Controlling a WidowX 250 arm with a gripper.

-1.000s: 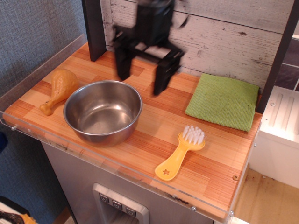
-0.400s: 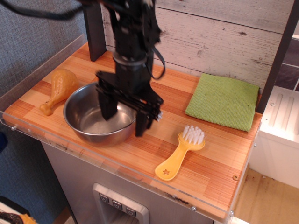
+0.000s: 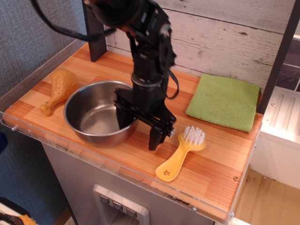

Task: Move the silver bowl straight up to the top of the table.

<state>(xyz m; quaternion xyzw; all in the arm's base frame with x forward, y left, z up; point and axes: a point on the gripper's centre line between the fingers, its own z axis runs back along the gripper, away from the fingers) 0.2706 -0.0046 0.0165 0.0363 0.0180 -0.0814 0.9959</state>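
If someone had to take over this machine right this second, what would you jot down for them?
End effector: open, jaws straddling the right rim of the silver bowl, one finger inside, one outside. Not closed on it yet.
Bowl: sits at the front left of the table, beside the toy drumstick.
Also on the table: yellow brush at the front, green cloth at the back right.
Done: approach to the rim.
Left: close on the rim, carry or slide the bowl straight toward the back wall, release.
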